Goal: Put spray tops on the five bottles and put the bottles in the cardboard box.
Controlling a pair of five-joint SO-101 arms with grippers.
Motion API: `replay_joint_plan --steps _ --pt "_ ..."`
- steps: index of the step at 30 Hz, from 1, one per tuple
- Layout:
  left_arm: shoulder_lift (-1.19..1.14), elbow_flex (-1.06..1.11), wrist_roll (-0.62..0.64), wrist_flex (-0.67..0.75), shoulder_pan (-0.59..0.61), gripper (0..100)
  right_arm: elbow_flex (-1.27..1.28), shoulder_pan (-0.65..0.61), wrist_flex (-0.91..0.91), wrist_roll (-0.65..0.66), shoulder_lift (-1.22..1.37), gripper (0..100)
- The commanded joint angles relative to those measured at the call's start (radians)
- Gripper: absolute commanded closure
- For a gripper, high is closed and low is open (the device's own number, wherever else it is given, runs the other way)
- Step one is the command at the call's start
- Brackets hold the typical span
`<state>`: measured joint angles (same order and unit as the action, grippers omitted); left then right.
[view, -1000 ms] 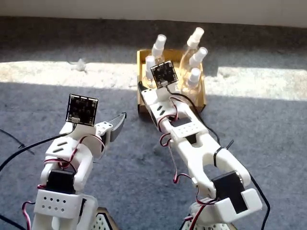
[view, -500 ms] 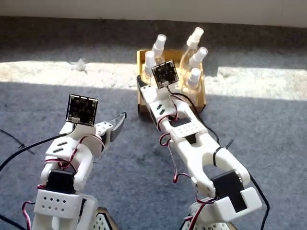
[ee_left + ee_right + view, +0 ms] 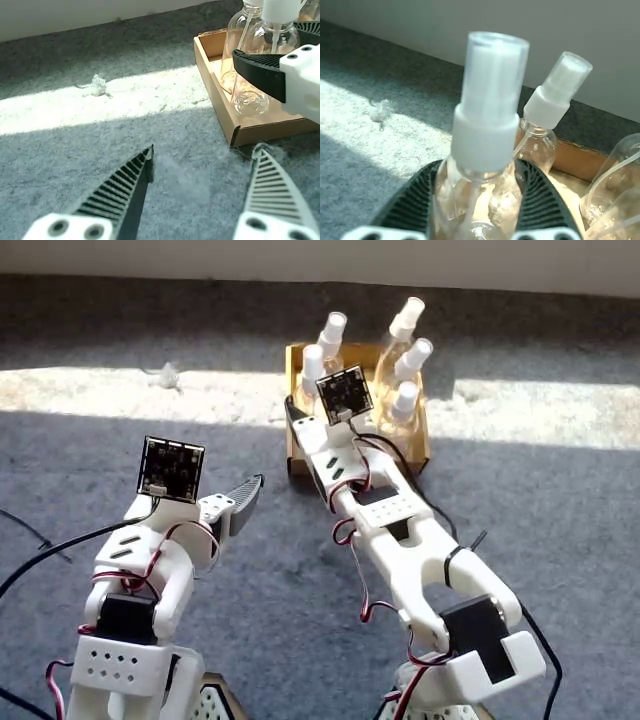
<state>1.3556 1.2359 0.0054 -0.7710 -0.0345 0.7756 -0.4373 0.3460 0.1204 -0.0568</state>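
While my right gripper (image 3: 480, 187) sits at the bottom centre of the right wrist view, its two black ribbed jaws are clenched on the clear body of the gripped bottle (image 3: 451, 192), one jaw on each side. That bottle's white spray top (image 3: 489, 100) rises through the middle of the frame. Just behind it, to the right, stands a second bottle (image 3: 540, 145) with its own top on, and parts of two more clear bottles show at the lower right edge.

In the high view the cardboard box (image 3: 424, 440) lies in the upper middle of the frame, half in a band of sunlight. The bottle I hold is on the box's left side. One bottle stands behind it and three stand down the right side, so all five are inside the walls, and each wears a spray top. The left wrist view, at its upper right, shows the held bottle's base down in the box close to the near corner.

My left gripper (image 3: 205, 150) hangs released along the bottom of the left wrist view. Its jaws are spread wide over the grey carpet (image 3: 75, 145) with nothing between them, well apart from the box. A small tuft of fluff (image 3: 97, 85) lies on the sunlit strip at the upper left.
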Motion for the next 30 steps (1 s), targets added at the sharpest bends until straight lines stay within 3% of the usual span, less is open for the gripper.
replay_joint_plan --steps 1,20,30 --pt "0.008 -0.005 -0.003 0.017 0.012 72 -0.008 0.002 0.012 -0.052 -0.008 88.2" --pt "0.008 -0.005 -0.003 0.017 0.012 72 -0.01 0.001 -0.053 -0.058 -0.008 87.3" --pt "0.008 -0.005 -0.003 0.017 0.012 72 -0.01 -0.019 -0.064 -0.058 -0.008 81.0"
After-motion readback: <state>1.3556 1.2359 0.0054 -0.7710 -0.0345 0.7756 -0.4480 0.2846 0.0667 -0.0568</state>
